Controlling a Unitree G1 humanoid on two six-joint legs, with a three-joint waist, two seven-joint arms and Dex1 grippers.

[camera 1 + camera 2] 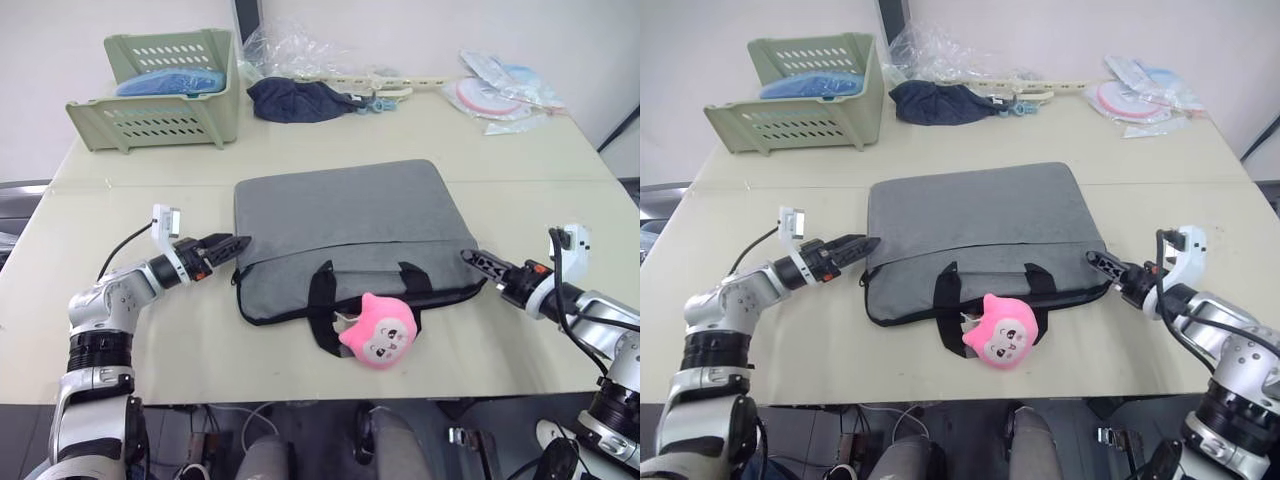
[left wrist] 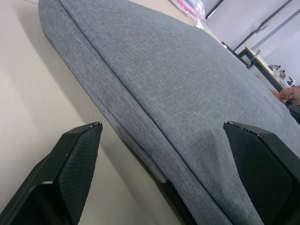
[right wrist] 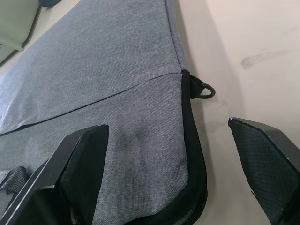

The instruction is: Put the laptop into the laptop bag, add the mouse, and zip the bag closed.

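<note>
The grey laptop bag [image 1: 345, 225] lies flat on the middle of the table, its black handles [image 1: 322, 300] pointing toward the front edge. My left gripper [image 1: 238, 243] is open at the bag's left edge, its fingers [image 2: 75, 154] spread on either side of that edge. At the bag's near right corner my right gripper [image 1: 470, 257] is open too, close to a small black ring [image 3: 204, 90] on the corner. The laptop and the mouse are hidden or out of view.
A pink round plush [image 1: 378, 328] sits on the bag's handles near the table's front edge. At the back stand a green basket [image 1: 160, 90], a dark navy cloth bundle [image 1: 295, 100] and plastic packets [image 1: 500, 95].
</note>
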